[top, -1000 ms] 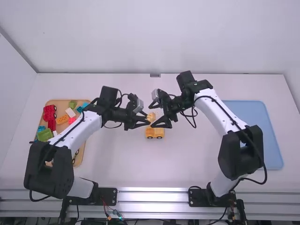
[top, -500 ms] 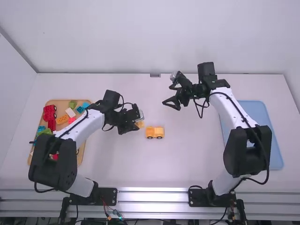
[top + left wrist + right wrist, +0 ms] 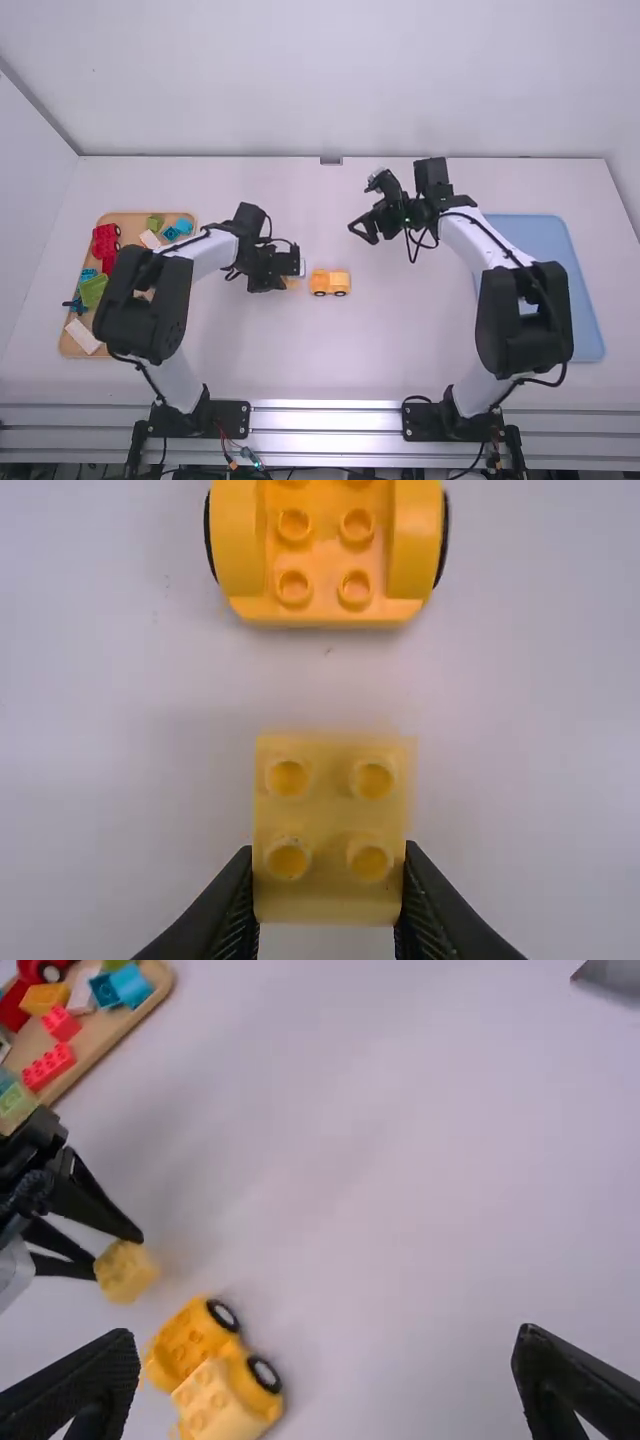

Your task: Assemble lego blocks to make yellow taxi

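Seen over a white table (image 3: 400, 350), my left gripper (image 3: 280, 285) grips a pale yellow two-by-two block (image 3: 332, 830), its four studs facing my left wrist camera and a fingertip pressed to either side. Near it, apart from the block, a yellow toy taxi (image 3: 330, 283) stands on its wheels, bare studs on the end toward my held piece and a paler yellow block mounted on the end away from it. My right gripper (image 3: 362, 234), its jaws spread wide and with nothing between them, hangs beyond the taxi on its right. A wooden tray (image 3: 127, 222) of colored blocks lies at left, a blue tray (image 3: 585, 300) at right
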Robot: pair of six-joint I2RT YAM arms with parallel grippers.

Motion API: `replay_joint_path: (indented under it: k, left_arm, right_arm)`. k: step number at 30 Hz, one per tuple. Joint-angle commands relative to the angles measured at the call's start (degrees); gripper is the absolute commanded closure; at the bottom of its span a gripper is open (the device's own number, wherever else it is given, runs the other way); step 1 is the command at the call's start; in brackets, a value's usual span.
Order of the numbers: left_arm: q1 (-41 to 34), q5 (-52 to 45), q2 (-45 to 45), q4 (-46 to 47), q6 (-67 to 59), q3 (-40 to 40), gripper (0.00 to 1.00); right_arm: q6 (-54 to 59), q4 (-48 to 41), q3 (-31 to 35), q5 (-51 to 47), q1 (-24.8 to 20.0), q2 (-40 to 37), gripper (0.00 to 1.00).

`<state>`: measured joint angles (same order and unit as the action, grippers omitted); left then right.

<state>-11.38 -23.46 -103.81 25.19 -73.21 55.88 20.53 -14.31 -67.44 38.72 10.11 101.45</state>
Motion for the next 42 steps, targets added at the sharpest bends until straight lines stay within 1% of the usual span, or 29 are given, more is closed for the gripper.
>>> replay_joint_path:
  k: [1,4,5,6,9,10,11,12,14,16,17,18,19,20,22,25,27,28,30,31,32,34,35,36,37,39,42]
  left_arm:
    - [-0.6,0.4,-1.4,0.3,-1.8,1.1,0.98]
    - [-0.6,0.1,-1.7,0.5,-3.0,1.1,0.98]
    - [-0.6,0.1,-1.7,0.5,-3.2,1.1,0.98]
    - [-0.6,0.2,-1.8,0.2,-3.1,1.1,0.93]
    - [-0.6,0.2,-1.9,0.0,-3.1,1.1,0.82]
    - [-0.5,0.2,-1.9,0.1,-3.1,1.1,0.81]
    - [-0.3,0.2,-1.9,0.2,-3.0,1.0,0.76]
    - [-0.2,0.1,-1.9,0.3,-2.9,1.1,0.69]
    - [-0.3,-0.1,-1.9,0.3,-2.8,1.1,0.67]
    - [-0.2,0.0,-1.9,0.2,-2.9,1.0,0.55]
    - [-0.3,-0.1,-1.9,0.1,-2.9,1.0,0.45]
    - [-0.3,-0.1,-1.9,0.2,-2.9,1.0,0.41]
    - [-0.5,-0.1,-1.9,0.3,-2.9,1.0,0.31]
    - [-0.7,0.0,-1.9,0.3,-2.9,1.0,0.01]
    - [-0.6,-0.8,-1.9,0.2,-2.9,1.0,0.01]
    - [0.5,-6.4,-1.9,-0.8,-3.6,1.0,0.01]
    - [2.2,-13.2,-1.9,-0.6,-5.2,0.9,0.01]
    - [2.8,-14.8,-1.9,-0.5,-5.4,0.8,0.01]
    - [5.9,-22.4,-1.9,-1.0,-7.7,-0.5,0.01]
    - [7.6,-27.2,-2.0,-2.9,-8.4,-2.1,0.01]
    - [7.8,-27.6,-2.1,-3.3,-8.5,-2.3,0.01]
    - [9.9,-34.1,-2.9,-10.7,-6.9,-6.2,0.01]
    - [10.4,-35.5,-3.3,-14.5,-4.2,-7.8,0.01]
    - [10.5,-35.7,-3.5,-15.8,-3.4,-8.3,0.01]
    - [10.9,-35.7,-4.1,-20.4,0.8,-9.9,0.01]
    - [11.1,-35.5,-5.4,-25.4,5.2,-11.6,0.01]
    - [11.1,-36.2,-7.8,-29.4,6.3,-13.0,0.01]
  right_arm:
    - [-3.4,4.1,4.1,-1.8,0.3,-2.6,0.02]
    - [-7.2,10.9,8.9,-7.6,1.3,-5.7,0.02]
    - [-7.8,12.0,9.6,-8.6,1.5,-6.2,0.02]
    - [-8.9,14.6,11.4,-10.7,1.9,-7.6,0.02]
    - [-8.8,18.4,14.6,-13.0,3.0,-10.5,0.02]
    - [-8.7,18.7,15.0,-13.2,3.3,-10.9,0.02]
    - [-8.8,19.0,15.5,-13.5,3.7,-11.4,0.02]
    - [-8.8,18.9,15.7,-13.5,4.0,-11.7,0.02]
    - [-8.8,18.5,15.7,-13.5,4.2,-11.9,0.02]
    - [-8.8,18.1,15.7,-13.5,4.2,-12.0,0.02]
    - [-8.7,17.9,15.7,-13.3,4.2,-12.0,0.02]
    - [-8.7,17.8,15.7,-13.2,4.2,-12.0,0.02]
    - [-8.7,17.7,15.7,-13.1,4.2,-12.0,0.02]
    - [-8.7,17.4,15.7,-13.1,4.2,-12.0,0.02]
    - [-8.3,17.2,15.7,-13.3,4.2,-12.0,0.02]
    - [-8.3,17.0,15.7,-13.3,4.2,-12.0,0.02]
    - [-8.3,16.7,15.7,-13.2,4.2,-12.0,0.02]
    - [-8.3,16.6,15.7,-13.1,4.2,-12.0,0.02]
    - [-8.3,16.4,15.7,-13.1,4.2,-12.0,0.02]
    - [-8.3,16.5,15.7,-13.1,4.2,-12.0,0.02]
    - [-8.3,16.5,15.7,-13.1,4.2,-12.0,0.02]
    - [-8.3,16.9,15.7,-13.1,4.2,-12.0,0.02]
    - [-8.3,16.9,15.7,-13.1,4.2,-12.0,0.02]
    - [-8.3,16.9,15.7,-13.1,4.2,-12.0,0.02]
    - [-8.3,16.9,15.7,-13.1,4.2,-12.0,0.02]
    - [-8.3,16.6,15.7,-13.1,4.2,-12.0,0.02]
    - [-8.3,16.5,15.8,-13.1,4.2,-12.0,0.02]
